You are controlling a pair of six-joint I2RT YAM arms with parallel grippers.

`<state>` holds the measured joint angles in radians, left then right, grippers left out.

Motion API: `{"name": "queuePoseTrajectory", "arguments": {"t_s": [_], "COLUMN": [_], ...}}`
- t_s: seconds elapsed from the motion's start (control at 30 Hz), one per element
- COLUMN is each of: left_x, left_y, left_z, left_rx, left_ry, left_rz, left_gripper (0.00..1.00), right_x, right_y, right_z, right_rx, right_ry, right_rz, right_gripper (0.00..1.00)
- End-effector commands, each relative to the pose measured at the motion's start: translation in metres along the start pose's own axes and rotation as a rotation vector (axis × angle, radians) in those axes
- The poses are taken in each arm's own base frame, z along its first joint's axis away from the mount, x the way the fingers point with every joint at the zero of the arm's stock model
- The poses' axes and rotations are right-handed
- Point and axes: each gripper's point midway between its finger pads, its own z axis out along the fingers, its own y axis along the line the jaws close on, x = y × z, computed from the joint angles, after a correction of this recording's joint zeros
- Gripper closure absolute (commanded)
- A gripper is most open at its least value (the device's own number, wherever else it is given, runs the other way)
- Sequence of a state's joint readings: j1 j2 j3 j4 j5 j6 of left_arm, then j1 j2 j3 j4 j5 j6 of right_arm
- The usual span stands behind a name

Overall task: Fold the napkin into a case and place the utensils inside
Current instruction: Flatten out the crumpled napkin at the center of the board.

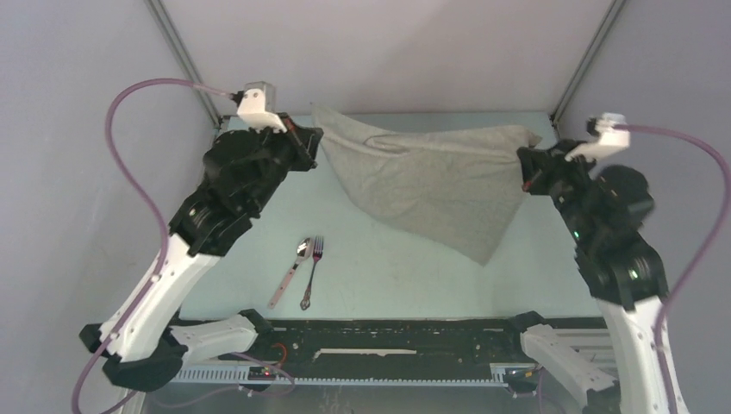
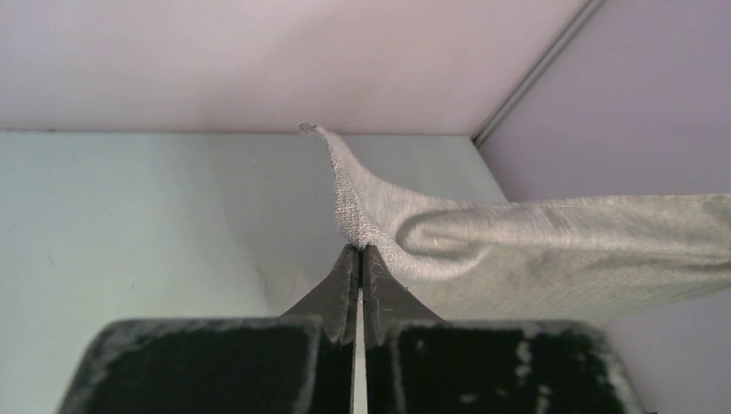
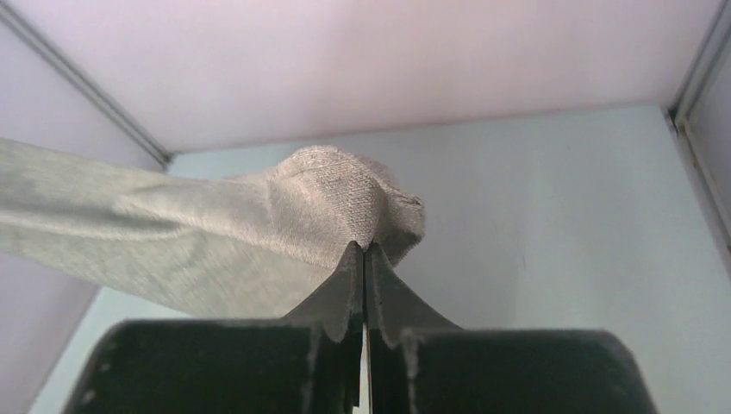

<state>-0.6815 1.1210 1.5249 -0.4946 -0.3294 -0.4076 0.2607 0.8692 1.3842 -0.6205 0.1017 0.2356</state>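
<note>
1. Pale green worktop (image 1: 405, 276) with grey walls (image 1: 78, 52) on three sides. By its near edge, left of the middle, the spoon (image 1: 291, 269) and fork (image 1: 312, 269) lie side by side, untouched.
2. Past them is bare worktop, enough room, I think, to lay the cloth flat.
3. Farther back the napkin (image 1: 422, 185) hangs in the air. The left claw (image 1: 312, 136) is pressed tight on one top corner and the right claw (image 1: 524, 168) on the other.
4. This looks like the spreading step, before any fold. Next, both claws should come down together and stop short of the spoon and fork.
5. The far edge and walls are close behind the claws, so there is little room there.
</note>
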Motion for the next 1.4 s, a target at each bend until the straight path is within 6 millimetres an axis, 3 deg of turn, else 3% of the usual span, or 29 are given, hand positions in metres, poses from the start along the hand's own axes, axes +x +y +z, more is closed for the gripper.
{"name": "queuePoseTrajectory", "arguments": {"t_s": [0.0,0.07,0.17,0.3,0.47,0.57,0.73,0.77,0.83,0.87,0.9,0.93,0.97,1.0,1.1,1.13,1.17,1.27,1.37], "left_x": [-0.02,-0.026,-0.033,-0.036,-0.017,0.014,0.086,0.105,0.138,0.153,0.164,0.185,0.19,0.192,0.162,0.16,0.155,0.154,0.172], "left_y": [-0.019,-0.025,-0.027,-0.012,0.022,0.04,0.068,0.076,0.094,0.102,0.11,0.121,0.125,0.128,0.128,0.13,0.128,0.115,0.094], "left_z": [-0.026,-0.036,-0.037,-0.01,0.055,0.106,0.195,0.213,0.243,0.257,0.269,0.283,0.291,0.294,0.282,0.271,0.261,0.223,0.188], "left_rx": [0.096,0.124,0.119,-0.043,-0.272,-0.292,-0.285,-0.29,-0.314,-0.321,-0.335,-0.349,-0.35,-0.356,-0.412,-0.43,-0.431,-0.388,-0.271], "left_ry": [-0.085,-0.101,-0.117,-0.113,-0.002,0.094,0.24,0.264,0.32,0.347,0.369,0.412,0.43,0.453,0.44,0.446,0.443,0.462,0.496], "left_rz": [0.051,0.061,0.059,0.062,0.065,0.028,0.043,0.054,0.071,0.086,0.101,0.12,0.127,0.128,0.105,0.096,0.078,-0.002,-0.095], "left_gripper": [1.0,1.0,1.0,1.0,1.0,1.0,1.0,1.0,1.0,0.96,0.9,0.88,0.85,0.8,0.62,0.55,0.48,0.32,0.18], "right_x": [-0.033,-0.05,-0.065,-0.069,-0.05,-0.025,0.05,0.069,0.109,0.125,0.145,0.141,0.147,0.165,0.168,0.171,0.16,0.164,0.187], "right_y": [0.014,0.018,0.014,-0.01,-0.052,-0.083,-0.138,-0.149,-0.172,-0.185,-0.199,-0.206,-0.216,-0.224,-0.224,-0.218,-0.207,-0.177,-0.14], "right_z": [-0.047,-0.067,-0.075,-0.048,0.027,0.081,0.193,0.215,0.25,0.266,0.277,0.291,0.296,0.285,0.269,0.26,0.249,0.215,0.186], "right_rx": [-0.074,-0.107,-0.088,0.073,0.288,0.337,0.334,0.341,0.378,0.418,0.452,0.476,0.532,0.59,0.667,0.663,0.642,0.579,0.427], "right_ry": [-0.155,-0.233,-0.302,-0.311,-0.217,-0.129,0.065,0.117,0.266,0.333,0.415,0.447,0.506,0.625,0.726,0.748,0.732,0.706,0.68], "right_rz": [0.042,0.06,0.071,0.047,-0.037,-0.018,0.033,0.036,0.031,0.019,0.0,-0.018,-0.032,-0.044,-0.092,-0.089,-0.064,0.057,0.2], "right_gripper": [1.0,1.0,1.0,1.0,1.0,1.0,1.0,0.98,0.83,0.79,0.7,0.58,0.53,0.47,0.27,0.21,0.18,0.14,0.11]}}
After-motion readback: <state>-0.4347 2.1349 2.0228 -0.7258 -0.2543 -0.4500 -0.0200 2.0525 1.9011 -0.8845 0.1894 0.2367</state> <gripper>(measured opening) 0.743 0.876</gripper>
